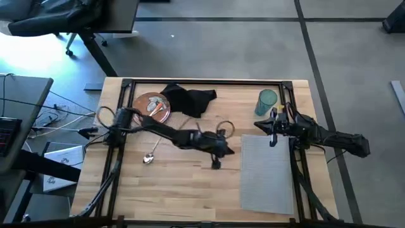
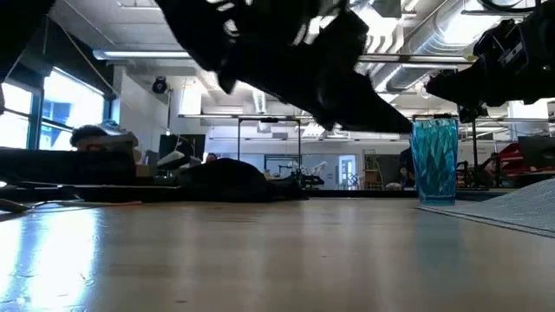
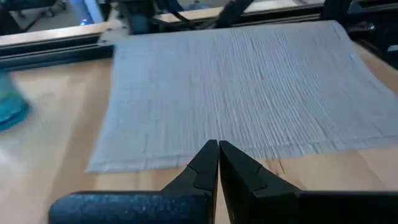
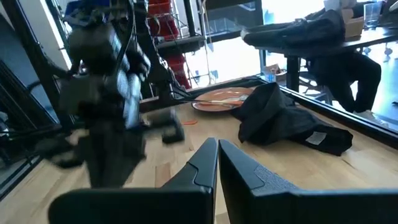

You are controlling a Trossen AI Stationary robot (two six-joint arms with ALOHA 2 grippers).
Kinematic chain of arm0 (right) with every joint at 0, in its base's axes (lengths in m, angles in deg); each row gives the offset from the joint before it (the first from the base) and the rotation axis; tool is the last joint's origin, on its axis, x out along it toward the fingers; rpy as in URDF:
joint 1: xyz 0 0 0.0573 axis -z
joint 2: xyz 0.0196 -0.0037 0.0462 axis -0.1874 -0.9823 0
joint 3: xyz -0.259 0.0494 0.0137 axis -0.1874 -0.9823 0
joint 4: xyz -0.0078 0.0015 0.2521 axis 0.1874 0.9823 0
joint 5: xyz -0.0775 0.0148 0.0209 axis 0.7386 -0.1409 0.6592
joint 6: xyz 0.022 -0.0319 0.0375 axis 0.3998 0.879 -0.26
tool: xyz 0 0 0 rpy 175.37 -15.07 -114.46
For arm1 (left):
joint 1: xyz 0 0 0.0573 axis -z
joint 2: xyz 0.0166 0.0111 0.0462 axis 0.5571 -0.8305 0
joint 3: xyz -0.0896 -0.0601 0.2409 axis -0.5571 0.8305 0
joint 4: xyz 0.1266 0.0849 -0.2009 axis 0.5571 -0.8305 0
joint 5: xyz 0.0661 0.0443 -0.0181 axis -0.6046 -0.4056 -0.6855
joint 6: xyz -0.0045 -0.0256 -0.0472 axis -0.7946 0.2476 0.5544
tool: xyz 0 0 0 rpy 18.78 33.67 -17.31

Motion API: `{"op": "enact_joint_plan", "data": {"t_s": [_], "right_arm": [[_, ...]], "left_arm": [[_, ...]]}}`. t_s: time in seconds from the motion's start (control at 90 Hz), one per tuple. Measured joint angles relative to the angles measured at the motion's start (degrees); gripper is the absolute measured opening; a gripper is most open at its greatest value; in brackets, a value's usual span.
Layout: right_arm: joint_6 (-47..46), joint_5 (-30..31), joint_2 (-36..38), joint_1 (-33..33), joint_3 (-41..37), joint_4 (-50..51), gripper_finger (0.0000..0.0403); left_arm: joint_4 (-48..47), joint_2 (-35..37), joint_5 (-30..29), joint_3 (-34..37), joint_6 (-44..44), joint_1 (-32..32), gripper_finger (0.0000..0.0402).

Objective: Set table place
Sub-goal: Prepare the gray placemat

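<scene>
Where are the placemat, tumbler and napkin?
placemat (image 1: pixel 267 174): high view, middle of the grey weave.
tumbler (image 2: pixel 434 160): low view, middle of its teal wall.
napkin (image 1: pixel 190 99): high view, middle of the black cloth.

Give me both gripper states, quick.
Left gripper: shut, holding nothing, just short of the grey placemat.
Right gripper: shut, empty, above the placemat's far end near the teal tumbler.

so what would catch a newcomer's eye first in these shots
Probably the left arm stretched across the middle of the table, its left gripper shut and empty just short of the grey placemat on the right side. Next, the teal tumbler at the far right corner, with the right gripper shut beside it over the placemat's far edge. On the far left, the orange plate holds cutlery next to a crumpled black napkin.
</scene>
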Motion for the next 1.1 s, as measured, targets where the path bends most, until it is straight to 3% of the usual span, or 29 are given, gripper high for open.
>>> {"op": "enact_joint_plan", "data": {"t_s": [0.089,0.344,0.644,0.878,1.1], "right_arm": [[-1.54,0.00,0.00,0.00,0.01,0.00,0.0000],[-21.90,-0.37,0.00,0.02,-0.01,0.00,0.0000],[-22.96,-0.28,0.00,0.02,0.01,-0.01,0.0000],[-23.00,-2.95,-0.99,-0.92,0.11,-0.15,0.0000],[-19.12,-1.63,-9.63,-5.21,2.26,0.02,0.0000]], "left_arm": [[0.04,-4.56,1.25,-4.73,-0.12,-0.14,0.0000],[-5.45,-13.40,2.30,-14.77,-0.98,-0.50,0.0000],[-14.68,-14.63,2.49,-16.82,-1.00,-1.29,0.0000],[-34.11,-9.60,0.26,-16.79,-3.23,-0.35,0.0000],[-55.96,-4.64,-1.60,-16.12,-4.88,0.75,0.0000]]}}
